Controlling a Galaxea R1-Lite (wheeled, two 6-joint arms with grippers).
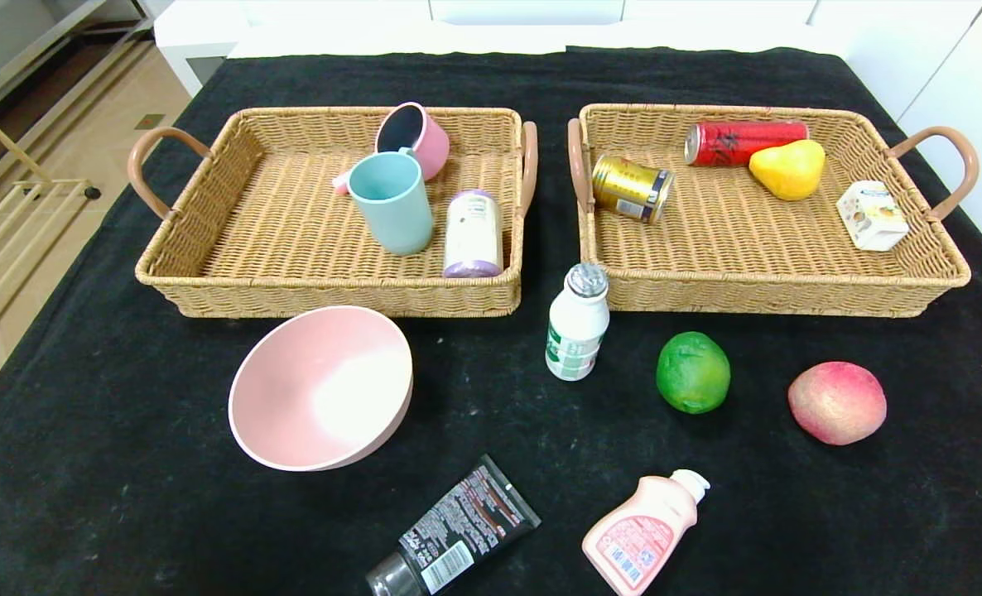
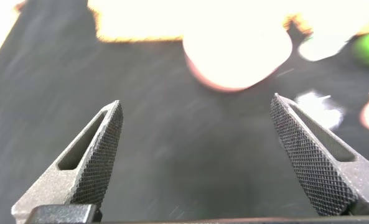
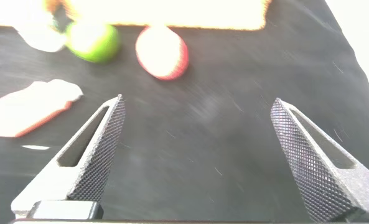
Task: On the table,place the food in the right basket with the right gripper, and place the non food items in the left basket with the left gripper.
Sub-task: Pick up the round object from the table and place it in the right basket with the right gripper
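Black-clothed counter | left end effector wide open, empty, pink bowl ahead | right end effector wide open, empty, peach ahead

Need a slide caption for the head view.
Pink bowl, lime and peach await sorting before two part-filled wicker baskets.

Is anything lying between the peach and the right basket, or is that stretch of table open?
Nothing visible lies between them. The peach sits on bare cloth in front of the right basket; the lime lies off to its side. Only the basket's front wall must be cleared.
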